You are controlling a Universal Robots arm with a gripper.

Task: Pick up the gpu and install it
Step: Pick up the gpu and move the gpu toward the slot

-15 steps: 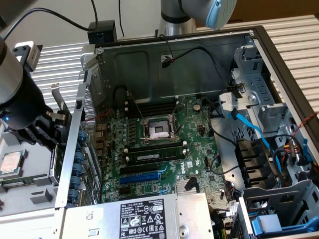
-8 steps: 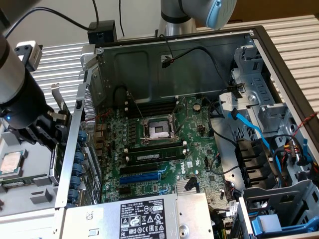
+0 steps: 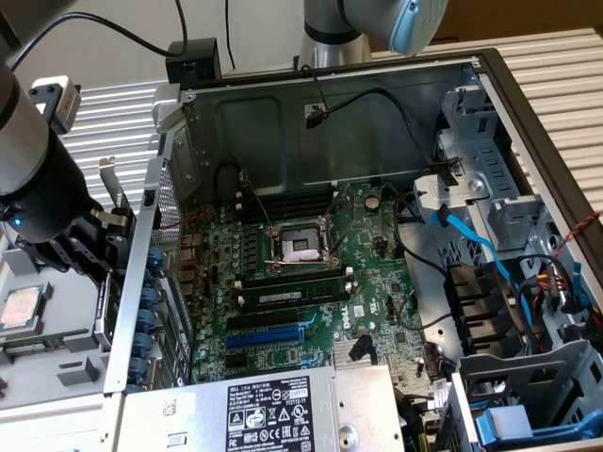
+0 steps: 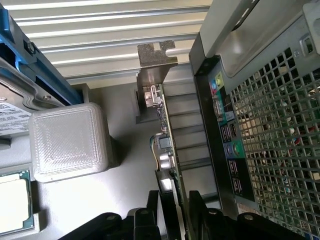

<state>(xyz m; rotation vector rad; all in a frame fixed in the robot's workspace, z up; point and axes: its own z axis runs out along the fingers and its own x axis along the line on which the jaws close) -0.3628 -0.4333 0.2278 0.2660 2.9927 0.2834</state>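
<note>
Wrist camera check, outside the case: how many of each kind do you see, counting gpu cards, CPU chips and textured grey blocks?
gpu: 1
CPU chip: 1
grey block: 1
Total: 3

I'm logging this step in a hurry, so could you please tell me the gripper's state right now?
The gripper: closed, holding the gpu.

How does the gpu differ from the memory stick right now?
The gpu is outside the case, clamped in the gripper; the memory stick is seated in a slot on the motherboard. The gpu carries a silver end bracket; the memory stick has none. Both are thin circuit boards.
</note>
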